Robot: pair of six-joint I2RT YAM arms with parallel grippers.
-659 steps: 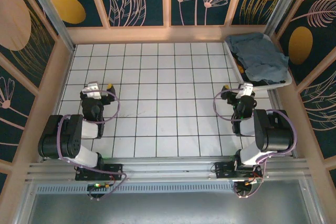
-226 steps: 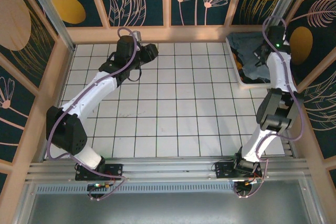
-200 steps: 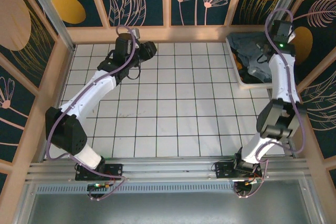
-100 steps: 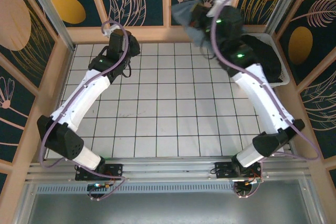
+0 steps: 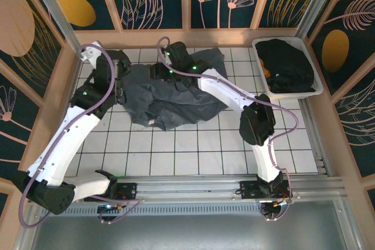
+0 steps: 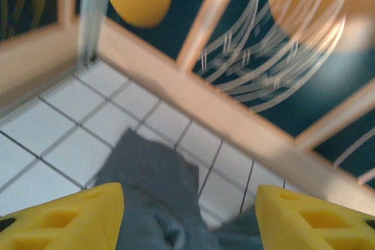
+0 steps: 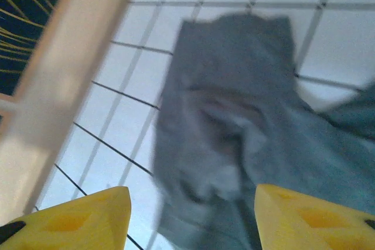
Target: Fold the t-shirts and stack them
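Observation:
A slate blue-grey t-shirt [image 5: 170,100] lies crumpled on the white tiled table at the back, left of centre. My left gripper [image 5: 121,65] hovers over its left edge, and my right gripper [image 5: 165,64] is over its back edge. In the left wrist view the left gripper [image 6: 190,215] is open, with a flap of the t-shirt [image 6: 152,180] on the tiles below the gap. In the right wrist view the right gripper [image 7: 190,215] is open above the rumpled t-shirt [image 7: 234,115], holding nothing. Black t-shirts [image 5: 287,65] fill the bin.
The white plastic bin [image 5: 313,92] sits at the back right corner. A wooden rail [image 5: 187,38] and patterned walls close off the back and sides. Bare tiles [image 5: 193,150] stretch across the near half of the table.
The right arm swung from the bin to the back left with the blue-grey t-shirt, and its jaws opened. The shirt now lies on the table. The left arm moved back and up and partly closed its jaws.

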